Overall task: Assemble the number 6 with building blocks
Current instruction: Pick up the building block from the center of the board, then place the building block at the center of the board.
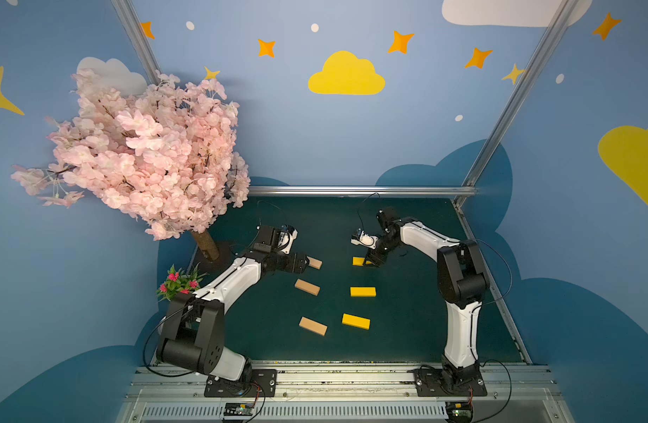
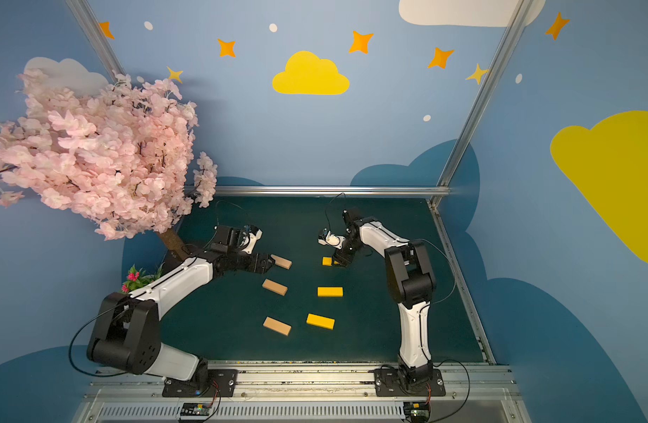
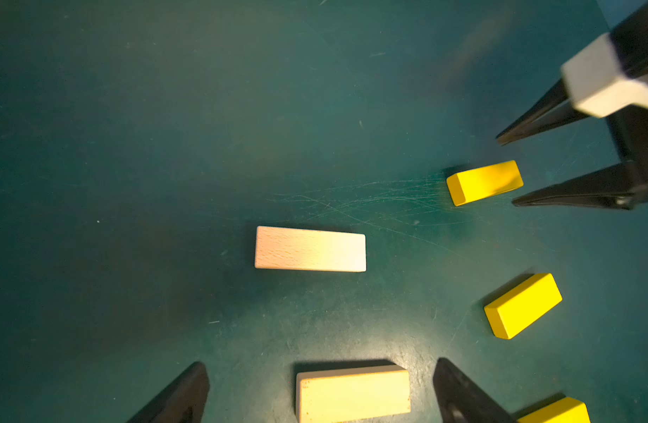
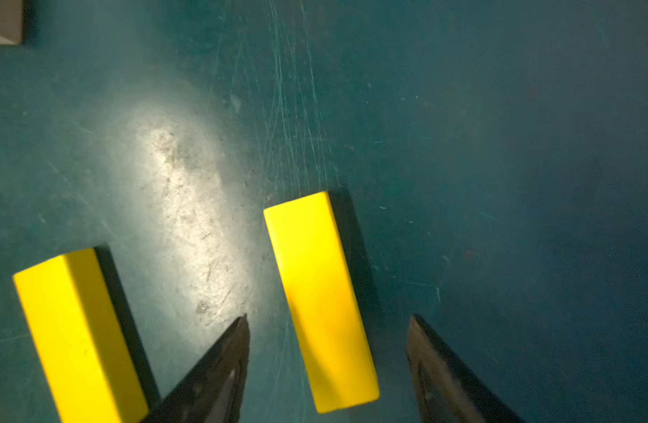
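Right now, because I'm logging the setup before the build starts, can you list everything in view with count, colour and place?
Mat: one, dark green, covering the table.
Tan blocks: three, light wood, loose column on the mat's left half, all apart.
Yellow blocks: three, bright yellow, loose column on the right half, all apart.
Blossom tree: one, pink, far left corner.
Flowering plant: one, green with red-pink flowers, by the mat's left edge.
Left gripper: one, black, open, jaws either side of the middle tan block.
Right gripper: one, black, open, jaws either side of the farthest yellow block, not touching it.
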Robot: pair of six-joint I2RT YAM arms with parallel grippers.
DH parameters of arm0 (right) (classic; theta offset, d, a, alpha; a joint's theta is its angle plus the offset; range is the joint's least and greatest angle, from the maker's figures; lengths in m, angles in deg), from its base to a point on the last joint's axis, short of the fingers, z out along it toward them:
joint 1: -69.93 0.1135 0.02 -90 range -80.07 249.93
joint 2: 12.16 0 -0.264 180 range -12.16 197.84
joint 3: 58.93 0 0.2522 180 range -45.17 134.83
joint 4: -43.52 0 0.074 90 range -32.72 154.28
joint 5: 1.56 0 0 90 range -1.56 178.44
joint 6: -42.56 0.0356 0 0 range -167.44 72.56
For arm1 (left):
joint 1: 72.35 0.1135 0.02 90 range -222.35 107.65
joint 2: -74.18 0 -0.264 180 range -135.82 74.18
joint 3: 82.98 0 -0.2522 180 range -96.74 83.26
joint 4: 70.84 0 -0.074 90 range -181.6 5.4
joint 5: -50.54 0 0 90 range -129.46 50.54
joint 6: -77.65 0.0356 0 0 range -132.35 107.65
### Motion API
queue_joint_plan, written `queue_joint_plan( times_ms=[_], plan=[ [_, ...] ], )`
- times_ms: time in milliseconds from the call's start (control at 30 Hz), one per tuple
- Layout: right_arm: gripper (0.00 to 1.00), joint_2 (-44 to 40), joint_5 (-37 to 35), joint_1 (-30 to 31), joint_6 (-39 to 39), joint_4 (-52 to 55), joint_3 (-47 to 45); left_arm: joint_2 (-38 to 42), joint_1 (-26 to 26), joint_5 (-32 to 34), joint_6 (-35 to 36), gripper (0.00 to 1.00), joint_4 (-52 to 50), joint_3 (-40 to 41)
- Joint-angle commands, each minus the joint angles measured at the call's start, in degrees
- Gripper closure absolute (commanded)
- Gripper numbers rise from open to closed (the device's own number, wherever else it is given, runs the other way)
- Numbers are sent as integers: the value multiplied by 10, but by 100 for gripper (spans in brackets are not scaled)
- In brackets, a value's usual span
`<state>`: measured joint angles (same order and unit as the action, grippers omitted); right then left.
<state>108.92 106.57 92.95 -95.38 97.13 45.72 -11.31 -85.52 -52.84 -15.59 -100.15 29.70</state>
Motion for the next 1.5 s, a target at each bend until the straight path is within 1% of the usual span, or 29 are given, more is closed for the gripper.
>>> queue_joint_plan(
  times_ms=[0,167,267,300,433,500,533,600,633,700,967,1200,1467],
  plan=[
    [34,20,-26,6,-25,47,32,-2,-1,-4,15,3,-25,-14],
    [44,61,-46,9,-43,104,83,-6,0,-4,20,4,-32,-18],
    [46,78,-39,9,-58,131,102,-6,0,-3,22,4,-33,-18],
    [46,80,-36,9,-58,133,103,-5,-1,14,23,4,-34,-18],
    [45,96,-26,14,-64,147,113,-7,0,20,31,4,-40,-22],
    [48,98,-25,18,-64,145,112,-9,-1,22,33,4,-42,-25],
    [54,99,-25,19,-64,144,112,-10,-1,23,35,4,-44,-26],
    [81,101,-30,24,-64,141,114,-11,0,24,36,4,-45,-29],
    [92,102,-33,26,-64,137,113,-11,0,26,35,4,-45,-29],
    [100,99,-30,31,-63,131,115,-9,0,28,35,4,-45,-29],
    [100,71,-18,70,-62,109,145,-2,-1,38,38,5,-47,-25],
    [100,102,-31,101,-80,127,204,7,-1,47,45,5,-59,-23],
    [100,124,-34,118,-80,131,214,26,-1,75,49,5,-74,-16]
  ],
)
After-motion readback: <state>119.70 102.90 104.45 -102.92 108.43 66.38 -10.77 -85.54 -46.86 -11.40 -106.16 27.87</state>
